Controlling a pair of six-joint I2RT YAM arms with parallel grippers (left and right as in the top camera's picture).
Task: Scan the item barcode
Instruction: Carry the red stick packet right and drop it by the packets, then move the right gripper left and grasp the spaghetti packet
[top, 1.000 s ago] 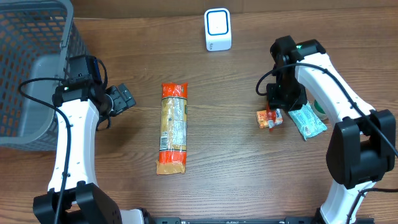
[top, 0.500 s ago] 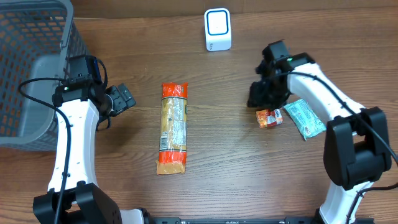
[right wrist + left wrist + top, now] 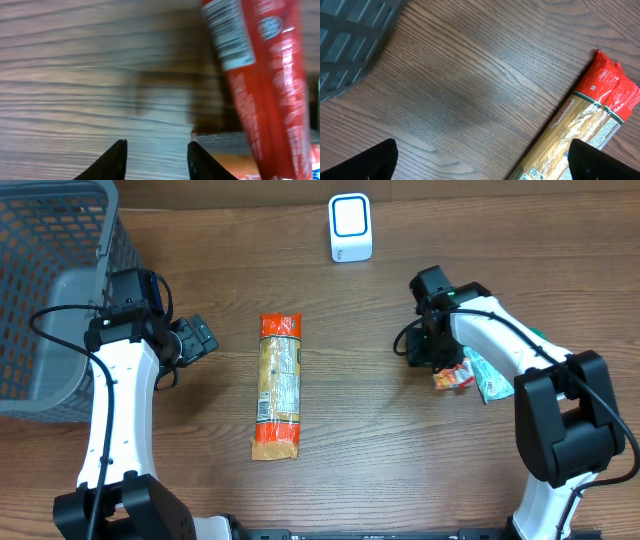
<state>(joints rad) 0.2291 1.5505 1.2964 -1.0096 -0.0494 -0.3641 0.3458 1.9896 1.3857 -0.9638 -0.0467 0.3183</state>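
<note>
The white barcode scanner [image 3: 350,227] stands at the back of the table. A long orange-and-red pasta packet [image 3: 279,385] lies in the middle, and its red end [image 3: 607,85] shows in the left wrist view. My left gripper [image 3: 196,338] [image 3: 482,162] hovers open just left of it, holding nothing. A small red-orange snack packet [image 3: 453,377] lies at the right. My right gripper [image 3: 422,350] [image 3: 157,155] is low beside it, jaws apart over bare wood. The red packet [image 3: 265,85] with its barcode label [image 3: 227,35] lies right of the fingers.
A grey mesh basket [image 3: 50,270] fills the far left corner beside my left arm. A teal packet [image 3: 490,377] lies against the small red one, partly under my right arm. The table [image 3: 360,430] is brown wood.
My right gripper has swung left and slightly forward, from above the small packets to their left side. The small red packet has shifted a little right. The left arm has not moved.
</note>
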